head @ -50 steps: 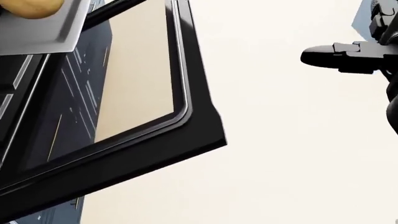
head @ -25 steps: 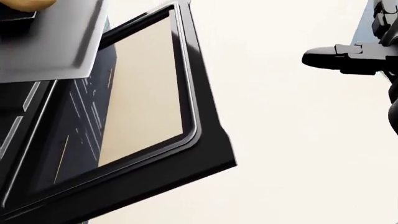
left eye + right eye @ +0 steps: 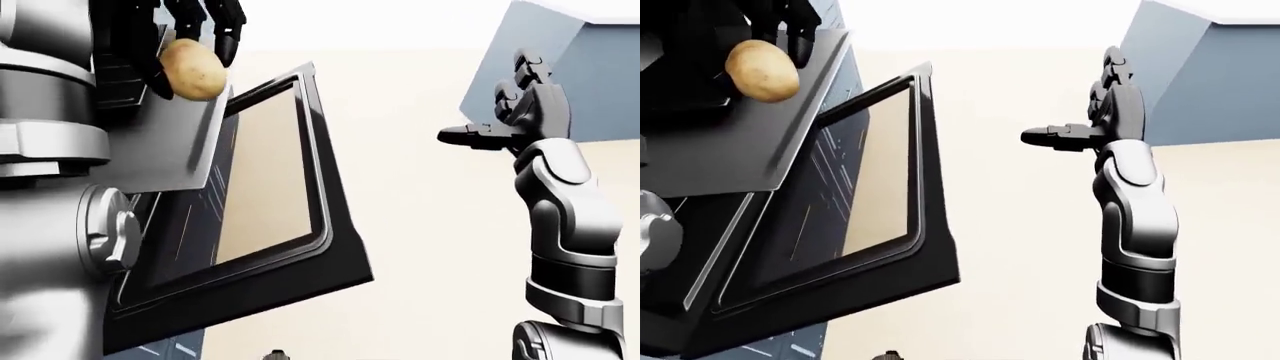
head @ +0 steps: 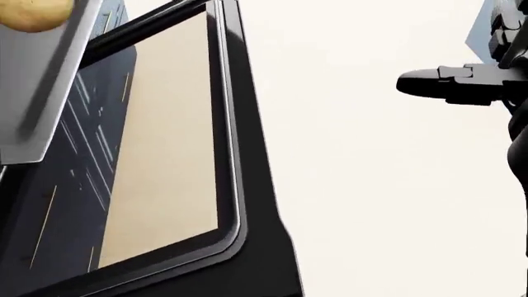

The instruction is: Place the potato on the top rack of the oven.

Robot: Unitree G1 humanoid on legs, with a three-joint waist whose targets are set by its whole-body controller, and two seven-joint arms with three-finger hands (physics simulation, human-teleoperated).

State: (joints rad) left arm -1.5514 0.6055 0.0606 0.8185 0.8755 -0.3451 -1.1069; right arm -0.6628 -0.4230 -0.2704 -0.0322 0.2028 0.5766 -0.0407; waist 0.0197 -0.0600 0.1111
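Note:
The brown potato (image 3: 192, 69) hangs at the top left of the left-eye view, with the black fingers of my left hand (image 3: 195, 52) closed round it. It hovers just over a grey flat tray (image 3: 170, 150) that sticks out of the oven above the open, glass-paned oven door (image 3: 290, 195). Only the potato's lower edge (image 4: 33, 13) shows in the head view. My right hand (image 3: 485, 101) is raised at the right, apart from the oven, fingers spread and holding nothing. The oven's inside is hidden behind my left arm.
The black door frame (image 3: 890, 277) juts toward the bottom middle of the right-eye view. A blue-grey cabinet block (image 3: 590, 67) stands at the top right behind my right hand. Pale floor (image 3: 430, 262) lies between the door and my right arm.
The head view has shifted: the oven door now looks bigger and steeper and the tray has slid to the left edge. The potato stays at the top left. My right hand barely moved.

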